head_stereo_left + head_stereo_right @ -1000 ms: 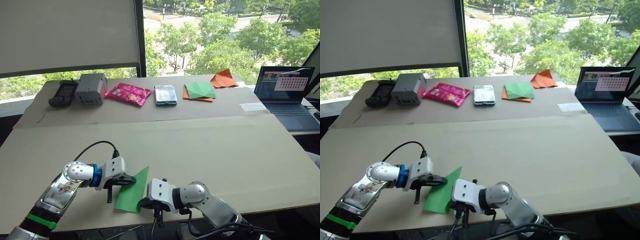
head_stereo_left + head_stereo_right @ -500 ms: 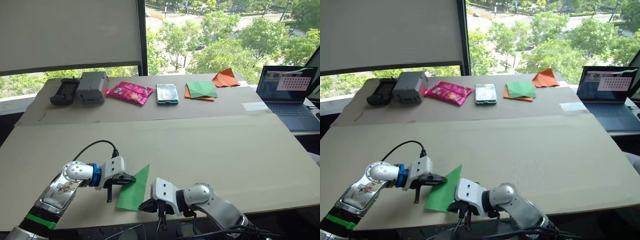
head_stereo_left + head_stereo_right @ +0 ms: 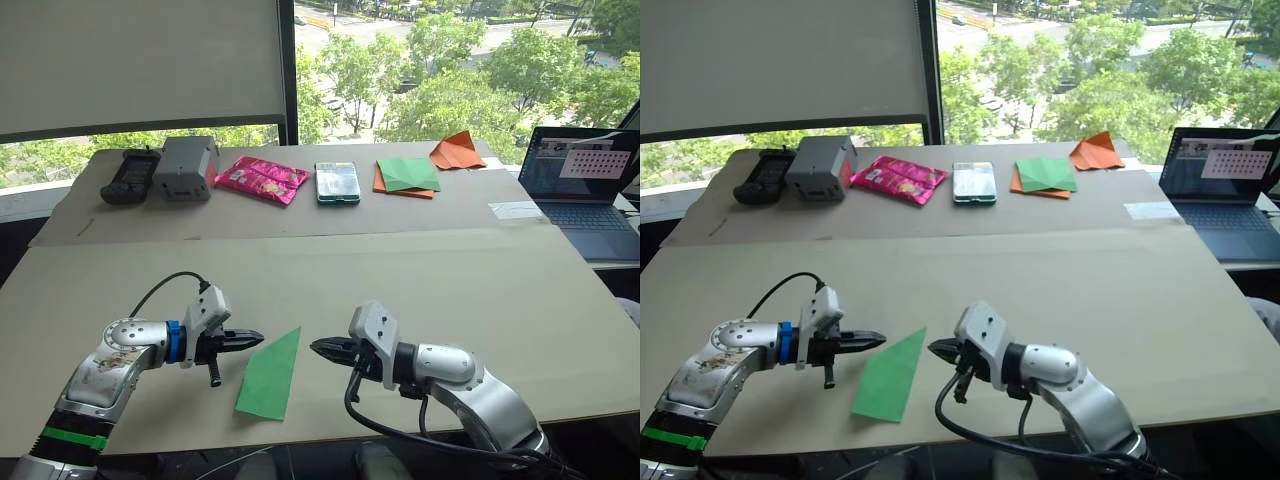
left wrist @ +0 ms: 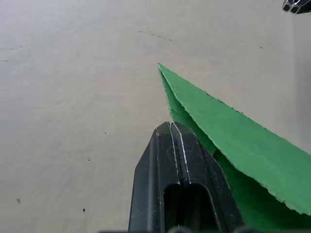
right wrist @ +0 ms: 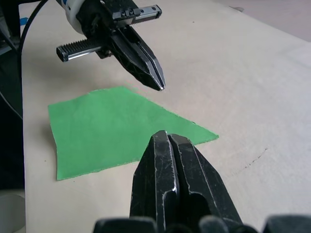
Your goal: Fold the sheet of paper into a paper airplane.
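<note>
Flanking the sheet of paper (image 3: pixel 268 374), both closed hands hold nothing.

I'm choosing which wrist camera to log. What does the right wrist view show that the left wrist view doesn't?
Right wrist view alone: most of the outline of the green paper lying flat on the table, the left gripper seen from outside with its cable, fingers together, and the right gripper in the foreground, shut and empty. Left wrist view alone: the left gripper's own closed fingertips from behind, close to the paper's pointed corner with its layered edge. Both: the green paper and the tan tabletop.
</note>
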You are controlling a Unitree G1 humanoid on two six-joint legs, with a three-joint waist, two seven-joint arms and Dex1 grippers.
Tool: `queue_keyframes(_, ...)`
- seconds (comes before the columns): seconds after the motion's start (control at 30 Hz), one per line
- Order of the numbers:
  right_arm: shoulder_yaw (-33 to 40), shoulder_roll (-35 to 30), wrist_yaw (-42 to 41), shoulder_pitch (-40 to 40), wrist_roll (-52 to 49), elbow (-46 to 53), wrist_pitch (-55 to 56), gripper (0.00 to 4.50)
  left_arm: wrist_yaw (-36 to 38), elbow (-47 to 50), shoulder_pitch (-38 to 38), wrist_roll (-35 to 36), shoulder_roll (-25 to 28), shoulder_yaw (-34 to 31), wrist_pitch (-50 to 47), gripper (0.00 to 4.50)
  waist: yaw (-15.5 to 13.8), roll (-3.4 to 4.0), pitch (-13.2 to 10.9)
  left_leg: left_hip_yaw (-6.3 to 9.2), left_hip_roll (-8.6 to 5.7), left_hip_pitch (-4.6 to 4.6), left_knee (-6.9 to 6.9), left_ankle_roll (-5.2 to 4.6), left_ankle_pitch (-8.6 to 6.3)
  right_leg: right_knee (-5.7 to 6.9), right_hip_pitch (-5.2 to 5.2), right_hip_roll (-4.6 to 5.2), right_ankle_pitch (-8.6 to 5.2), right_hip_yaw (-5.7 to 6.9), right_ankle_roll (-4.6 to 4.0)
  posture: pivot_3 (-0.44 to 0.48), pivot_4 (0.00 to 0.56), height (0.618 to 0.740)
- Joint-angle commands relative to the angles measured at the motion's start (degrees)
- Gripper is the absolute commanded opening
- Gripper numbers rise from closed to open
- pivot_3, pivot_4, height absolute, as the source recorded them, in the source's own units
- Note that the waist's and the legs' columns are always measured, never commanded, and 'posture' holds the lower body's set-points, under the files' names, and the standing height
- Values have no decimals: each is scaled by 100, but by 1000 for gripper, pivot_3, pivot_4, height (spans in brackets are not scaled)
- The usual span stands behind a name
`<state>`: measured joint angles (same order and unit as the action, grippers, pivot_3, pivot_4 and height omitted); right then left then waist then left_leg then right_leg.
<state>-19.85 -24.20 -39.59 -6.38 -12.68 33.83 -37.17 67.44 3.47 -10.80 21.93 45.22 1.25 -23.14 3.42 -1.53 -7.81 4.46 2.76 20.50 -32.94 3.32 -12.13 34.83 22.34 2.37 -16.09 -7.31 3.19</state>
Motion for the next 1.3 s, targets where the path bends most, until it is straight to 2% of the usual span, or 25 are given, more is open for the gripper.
queue_keyframes(0.03, 27, -16, 114, 125, -12, 129, 187, 0, 500, -171, -267, -175, 125, 31, 931, 1483, -18, 0, 0, 0, 0, 1, 0, 2, -1, -2, 0, 0, 0, 1, 0, 0, 150, 740)
queue_keyframes(0.07, 51, -14, 142, 153, -5, 105, 205, 0, 609, -270, -348, -284, 134, 90, 1221, 1863, -20, 0, -1, 0, 0, 0, 0, 14, -8, -6, -1, 3, 0, 1, 0, 0, 150, 740)
queue_keyframes(0.13, 97, -29, 184, 223, -18, 87, 203, 0, 1002, -756, -586, -820, 248, 297, 2714, 2515, -49, 0, -1, -1, 0, 5, 0, 16, -9, -15, 0, 5, 0, 2, 0, 0, 150, 740)
queue_keyframes(0.23, 131, -59, 183, 248, -39, 35, 222, 0, 1507, -1422, -984, -1147, 292, 531, 4241, 3509, -91, 6, 1, -2, 1, 6, 1, 16, -9, -31, 0, 5, 1, 4, -2, 0, 150, 740)
queue_keyframes(0.4, 169, 35, 230, 170, -116, -9, 190, 0, 2291, -2984, -2105, -1471, 90, 1086, 7020, 3509, -133, 8, 4, -6, 1, 41, -4, -37, 24, -35, 7, 8, 3, 9, -3, 0, 150, 740)
queue_keyframes(0.57, 165, 78, 296, 170, -106, -23, 155, 0, 2506, -3545, -2533, -1209, -82, 1822, 8366, 3509, -117, 12, 8, -9, 0, 63, -26, -66, 42, -37, -9, 8, 22, 9, 7, 0, 150, 740)
queue_keyframes(0.63, 173, 116, 358, 176, -108, -15, 123, 0, 2505, -3651, -2548, -1103, -189, 1972, 8599, 3509, -106, 13, 8, -9, 0, 65, -32, -68, 44, -32, -17, 8, 32, 9, 10, 0, 150, 740)
queue_keyframes(0.8, 170, 151, 460, 200, -108, 23, 87, 0, 2477, -3860, -2568, -1077, -322, 2291, 9029, 2052, -100, 8, 9, -9, 0, 71, -41, -82, 52, 14, -20, 4, 33, 10, 12, 0, 150, 740)
queue_keyframes(1.0, 151, 146, 509, 216, -119, 36, 99, 0, 2322, -4042, -2665, -1142, -285, 2414, 9296, 17, -101, 9, 9, -8, 0, 68, -43, -84, 53, 14, -20, 3, 33, 11, 12, 0, 150, 740)
queue_keyframes(1.1, 137, 151, 526, 222, -113, 42, 102, 0, 2056, -4124, -2724, -1371, -261, 2329, 9359, 17, -104, 9, 9, -8, 0, 69, -48, -84, 53, 15, -21, 3, 33, 11, 12, 0, 150, 740)
queue_keyframes(1.17, 167, 139, 577, 214, -65, 38, 118, 0, 1500, -4033, -2680, -1713, -262, 2030, 9163, 17, -103, 9, 9, -8, 0, 69, -51, -85, 54, 16, -22, 3, 33, 12, 12, 0, 150, 740)
queue_keyframes(1.3, 356, 109, 743, 192, -5, 57, 131, 0, 440, -2725, -1932, -1882, -77, 1488, 7263, 17, -80, 17, 10, -8, 1, 68, -52, -86, 55, 20, -32, 3, 38, 11, 20, 0, 150, 740)
